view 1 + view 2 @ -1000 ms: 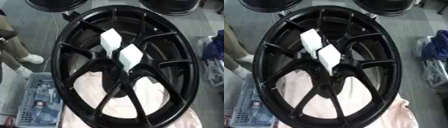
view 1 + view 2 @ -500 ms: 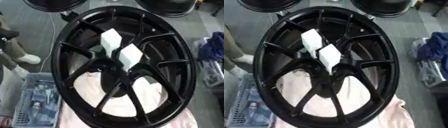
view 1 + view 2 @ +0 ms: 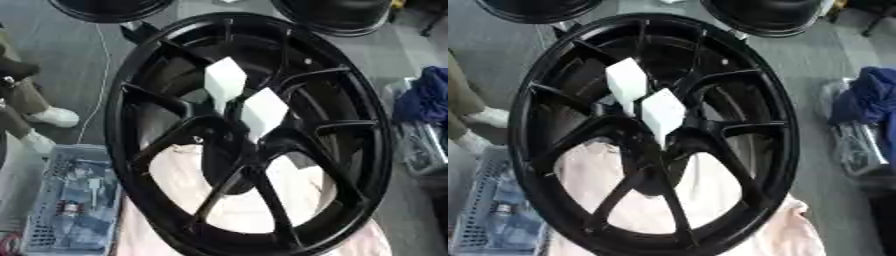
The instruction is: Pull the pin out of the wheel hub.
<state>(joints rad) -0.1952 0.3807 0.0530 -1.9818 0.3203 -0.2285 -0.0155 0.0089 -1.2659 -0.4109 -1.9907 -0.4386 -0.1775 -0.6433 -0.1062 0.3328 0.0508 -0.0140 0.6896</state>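
Observation:
A large black wheel hub with several spokes fills the middle of both views, lying tilted on a pale pink cloth. Two white wedge-shaped blocks stick up from its centre: one further back and to the left, the other nearer and to the right, both pointing down toward the hub's middle. A separate pin cannot be made out. Neither of my hands shows in either view.
A blue-grey plastic basket of small parts stands at the lower left. A person's legs and white shoes are at the left edge. Blue cloth lies at the right. More black wheels stand behind.
The whole picture has shifted slightly, so the camera has moved. The hub and the two white blocks keep their places relative to each other.

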